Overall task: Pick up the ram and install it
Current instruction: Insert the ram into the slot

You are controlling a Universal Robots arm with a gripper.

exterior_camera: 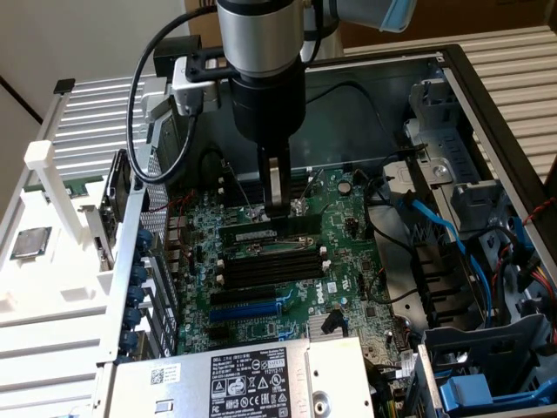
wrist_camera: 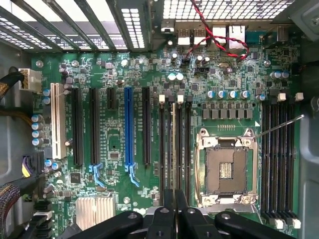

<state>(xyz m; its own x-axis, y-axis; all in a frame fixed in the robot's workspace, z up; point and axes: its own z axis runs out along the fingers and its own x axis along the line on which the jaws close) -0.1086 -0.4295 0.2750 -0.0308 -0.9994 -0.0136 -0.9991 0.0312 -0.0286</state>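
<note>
ram (exterior_camera: pixel 252 235) (wrist_camera: pixel 173 149): one, upright above the slots, mid-motherboard (exterior_camera: pixel 346 254)
gripper (exterior_camera: pixel 277 212) (wrist_camera: pixel 173 196): one, clamped on ram's top edge

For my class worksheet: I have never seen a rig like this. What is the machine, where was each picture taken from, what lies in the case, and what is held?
The machine is a robot arm whose gripper is a two-fingered clamp. The exterior view comes from a camera off the arm, looking into an open computer case. The wrist view comes from a camera on the arm, looking down past the fingers. In the case lies a green motherboard with long black slots and an empty processor socket. The gripper is shut on the ram, a thin memory stick upright above the slots.
</note>
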